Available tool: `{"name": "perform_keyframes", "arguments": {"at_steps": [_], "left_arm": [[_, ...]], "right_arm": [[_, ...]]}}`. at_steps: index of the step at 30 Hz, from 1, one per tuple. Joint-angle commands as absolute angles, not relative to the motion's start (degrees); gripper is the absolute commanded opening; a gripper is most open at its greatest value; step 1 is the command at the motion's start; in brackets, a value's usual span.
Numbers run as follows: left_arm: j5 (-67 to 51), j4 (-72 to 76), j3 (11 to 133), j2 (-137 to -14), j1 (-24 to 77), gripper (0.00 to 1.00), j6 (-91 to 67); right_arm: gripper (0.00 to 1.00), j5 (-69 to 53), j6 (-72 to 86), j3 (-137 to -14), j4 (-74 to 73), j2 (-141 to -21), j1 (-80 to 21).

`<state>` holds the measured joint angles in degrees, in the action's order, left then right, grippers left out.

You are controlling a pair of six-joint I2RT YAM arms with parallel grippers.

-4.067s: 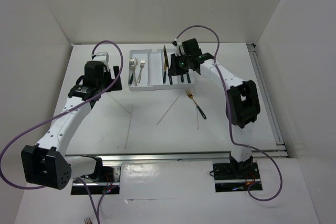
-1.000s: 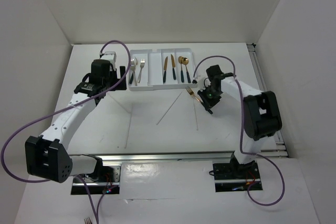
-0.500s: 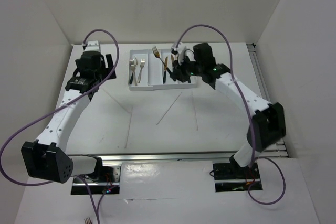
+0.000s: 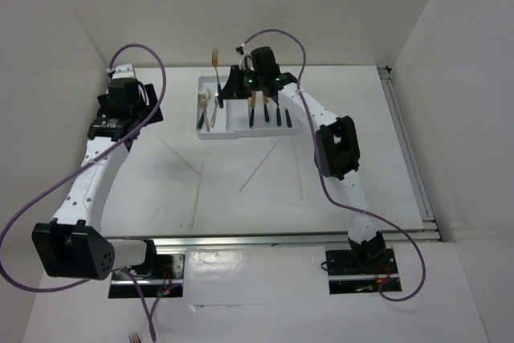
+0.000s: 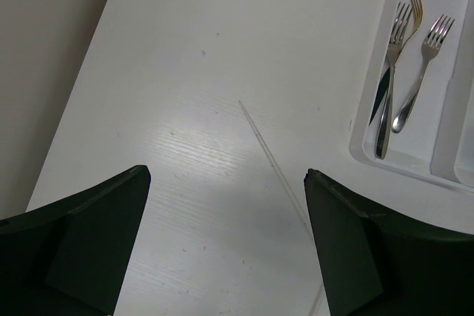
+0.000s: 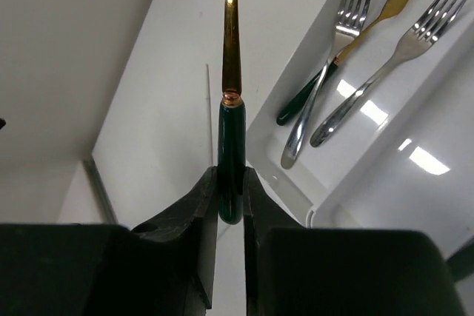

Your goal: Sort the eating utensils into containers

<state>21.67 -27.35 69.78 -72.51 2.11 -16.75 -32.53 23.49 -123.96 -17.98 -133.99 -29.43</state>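
Gold fork (image 6: 232, 49) with a dark green handle, pinched at the handle by my right gripper (image 6: 231, 194), fingers closed on it, tines away from the fingers. It hangs at the left end of the white tray (image 4: 241, 135), by the slot where three forks (image 6: 348, 86) lie; over it or just off the edge, can't tell. My read: carry-to-drop. Next: centre over that slot, lower, lay flat, release. Left gripper (image 5: 226, 242) is wide open and empty, above a chopstick (image 5: 270, 157) on the table.

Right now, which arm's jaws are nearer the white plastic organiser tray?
Right: right arm's jaws hold a gold green-handled fork at the tray's left end; left arm's open jaws are farther left.
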Motion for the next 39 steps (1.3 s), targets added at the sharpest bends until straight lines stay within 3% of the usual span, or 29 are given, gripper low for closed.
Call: {"name": "perform_keyframes", "arguments": {"at_steps": [1,16,20,23,27,29,34,39], "left_arm": [[20.74,-28.21,70.58,-70.31,0.80,1.00,-16.17],[18.54,-28.74,69.52,-70.31,0.79,1.00,-16.17],[17.32,-28.74,68.99,-70.31,0.79,1.00,-16.17],[15.91,-29.27,68.38,-69.79,0.79,1.00,-16.78],[13.36,-30.50,65.14,-67.42,0.79,1.00,-18.36],[11.87,-31.90,63.47,-65.75,0.79,1.00,-19.68],[4.50,-35.24,54.79,-62.93,0.79,1.00,-23.81],[-1.05,-35.24,48.87,-59.50,0.79,0.94,-26.63]], "right_arm": [[0.00,-36.64,35.41,-131.65,-19.42,-138.86,-29.71],[0.00,-48.95,45.62,-130.70,-12.93,-150.73,-29.71],[0.36,-50.01,44.31,-129.29,-11.95,-151.26,-29.18],[0.51,-50.01,40.63,-129.98,-11.95,-149.51,-29.18],[0.58,-46.59,32.91,-130.00,-13.18,-143.98,-29.18],[0.57,-44.40,29.20,-128.33,-14.33,-138.90,-29.18],[0.55,-34.83,12.77,-117.11,-14.33,-125.62,-29.79],[0.65,-27.95,1.14,-104.68,-12.92,-111.02,-29.10]]}}
